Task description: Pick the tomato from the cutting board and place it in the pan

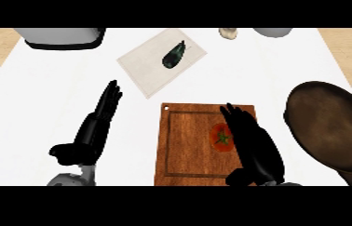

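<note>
A red tomato (220, 137) with a green stem lies on the wooden cutting board (186, 141), toward its right half. My right hand (252, 143) hovers over the board's right side with straight fingers pointing away, covering the tomato's right edge; it is open and holds nothing. The dark brown pan (323, 125) sits at the right edge of the counter, just right of the board. To the left of the board my left hand (98, 120) is open, fingers straight, over bare white counter.
A pale cloth (148, 67) with a dark eggplant (174, 55) on it lies behind the board. A grey-white appliance (60, 36) stands at the back left. A small pale object (228, 33) and a grey bowl-like thing (273, 32) sit at the back right.
</note>
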Robot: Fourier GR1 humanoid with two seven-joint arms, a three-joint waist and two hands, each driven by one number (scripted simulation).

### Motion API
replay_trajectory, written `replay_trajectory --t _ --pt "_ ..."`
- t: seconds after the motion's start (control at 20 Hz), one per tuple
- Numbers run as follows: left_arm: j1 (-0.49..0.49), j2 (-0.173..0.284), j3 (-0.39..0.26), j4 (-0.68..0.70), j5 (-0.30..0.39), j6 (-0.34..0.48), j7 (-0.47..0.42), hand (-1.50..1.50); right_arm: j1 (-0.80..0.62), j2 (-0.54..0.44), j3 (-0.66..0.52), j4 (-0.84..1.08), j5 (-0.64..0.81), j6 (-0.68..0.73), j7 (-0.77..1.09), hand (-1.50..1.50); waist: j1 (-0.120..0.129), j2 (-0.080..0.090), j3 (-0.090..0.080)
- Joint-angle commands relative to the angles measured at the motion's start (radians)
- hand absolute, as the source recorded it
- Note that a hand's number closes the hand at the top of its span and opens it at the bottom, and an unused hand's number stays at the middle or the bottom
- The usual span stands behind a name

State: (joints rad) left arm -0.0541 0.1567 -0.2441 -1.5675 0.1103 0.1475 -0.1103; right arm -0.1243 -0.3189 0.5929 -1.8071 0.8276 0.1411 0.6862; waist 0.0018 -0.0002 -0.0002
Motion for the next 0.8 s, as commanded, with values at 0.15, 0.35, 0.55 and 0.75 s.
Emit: replay_trajectory --t 0.15,0.35,0.55,0.75 --pt "0.017 -0.028 0.029 0.011 -0.035 -0.031 -0.011 0.0 -0.008 0.114 -0.059 0.128 0.062 -0.039 -0.097 -1.5 0.0 0.0 0.0" --pt "0.02 -0.001 0.087 0.013 0.009 -0.095 -0.014 0.0 -0.041 0.146 -0.11 0.225 0.085 -0.077 -0.157 -1.5 0.001 0.001 0.0" --pt "0.051 -0.065 0.027 -0.074 -0.063 -0.035 0.042 0.0 -0.054 0.171 -0.149 0.278 0.094 -0.032 -0.183 -1.5 0.002 0.0 0.0" --pt "-0.003 -0.082 0.058 0.027 -0.083 -0.039 -0.006 0.0 0.005 0.177 -0.146 0.36 0.131 -0.099 -0.242 -1.5 0.0 0.001 0.0"
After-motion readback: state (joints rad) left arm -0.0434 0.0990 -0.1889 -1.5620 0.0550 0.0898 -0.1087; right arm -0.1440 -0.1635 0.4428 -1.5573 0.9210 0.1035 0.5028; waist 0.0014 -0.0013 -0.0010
